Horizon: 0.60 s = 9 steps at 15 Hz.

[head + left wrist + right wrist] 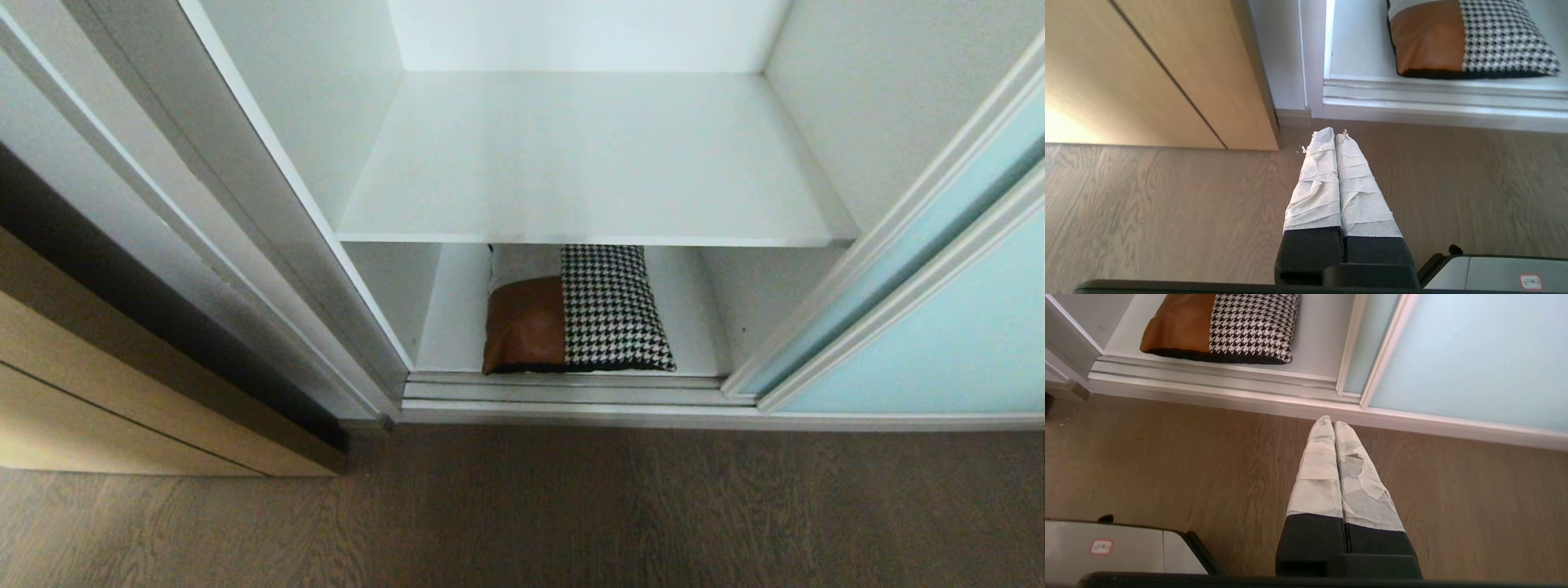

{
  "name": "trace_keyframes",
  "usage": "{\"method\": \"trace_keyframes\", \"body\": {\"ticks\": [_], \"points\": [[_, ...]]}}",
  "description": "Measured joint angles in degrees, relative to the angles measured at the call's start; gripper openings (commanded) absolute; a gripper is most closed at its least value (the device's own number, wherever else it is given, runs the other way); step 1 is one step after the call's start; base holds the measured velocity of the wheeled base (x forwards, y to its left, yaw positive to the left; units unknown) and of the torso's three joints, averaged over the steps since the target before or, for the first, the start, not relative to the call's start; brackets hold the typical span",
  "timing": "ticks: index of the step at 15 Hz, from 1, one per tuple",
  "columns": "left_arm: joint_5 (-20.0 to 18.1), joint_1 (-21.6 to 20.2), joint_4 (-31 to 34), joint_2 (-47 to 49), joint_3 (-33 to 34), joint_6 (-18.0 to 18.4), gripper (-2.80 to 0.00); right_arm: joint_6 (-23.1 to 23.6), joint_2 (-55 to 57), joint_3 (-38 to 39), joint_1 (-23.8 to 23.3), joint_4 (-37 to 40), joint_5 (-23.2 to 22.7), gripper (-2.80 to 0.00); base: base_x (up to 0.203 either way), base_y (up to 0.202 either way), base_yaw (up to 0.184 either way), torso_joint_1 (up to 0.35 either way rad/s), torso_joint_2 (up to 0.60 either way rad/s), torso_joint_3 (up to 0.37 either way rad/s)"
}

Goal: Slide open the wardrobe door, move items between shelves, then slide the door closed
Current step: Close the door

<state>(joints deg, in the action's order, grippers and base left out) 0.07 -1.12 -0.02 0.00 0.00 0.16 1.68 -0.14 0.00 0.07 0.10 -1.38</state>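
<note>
Upper white shelf (588,163) bare. Bottom shelf (457,327) carries the cushion (575,314), lying flat near front edge, leather half toward the robot's left.

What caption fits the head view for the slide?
Frosted aqua glass sliding door open at right; tan-leather-and-houndstooth rectangular cushion on wardrobe's bottom board, under a bare white matte shelf.

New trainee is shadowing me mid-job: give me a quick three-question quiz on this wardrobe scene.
1. True or false: the sliding wardrobe door stands open.
2. Where does the cushion lie? A) on the upper shelf; B) on the bottom board, below that shelf; C) on the floor.
3. Fill in: the left tool and right tool hang over the floor, both ____.

Key: 1 true; 2 B; 3 shut.
</note>
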Motion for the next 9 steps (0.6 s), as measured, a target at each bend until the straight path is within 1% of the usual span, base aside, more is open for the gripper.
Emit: {"method": "trace_keyframes", "body": {"ticks": [1, 6, 9], "points": [[0.0, 0.0, 0.0, 0.0, 0.0, 0.0, -2.80, -0.2, 0.0, 0.0, 0.0, 0.0, 0.0, -2.80, -0.077, 0.000, 0.008, 0.002, -0.01, 0.007], [0.0, 0.0, 0.0, 0.0, 0.0, 0.0, -2.80, -0.6, 0.0, 0.0, 0.0, 0.0, 0.1, -2.80, 0.000, 0.000, 0.000, 0.000, 0.00, 0.000], [0.0, 0.0, 0.0, 0.0, 0.0, 0.0, -2.80, 3.2, 0.0, 0.0, 0.0, 0.1, 0.0, -2.80, 0.000, 0.000, 0.000, 0.000, 0.00, 0.000]]}}
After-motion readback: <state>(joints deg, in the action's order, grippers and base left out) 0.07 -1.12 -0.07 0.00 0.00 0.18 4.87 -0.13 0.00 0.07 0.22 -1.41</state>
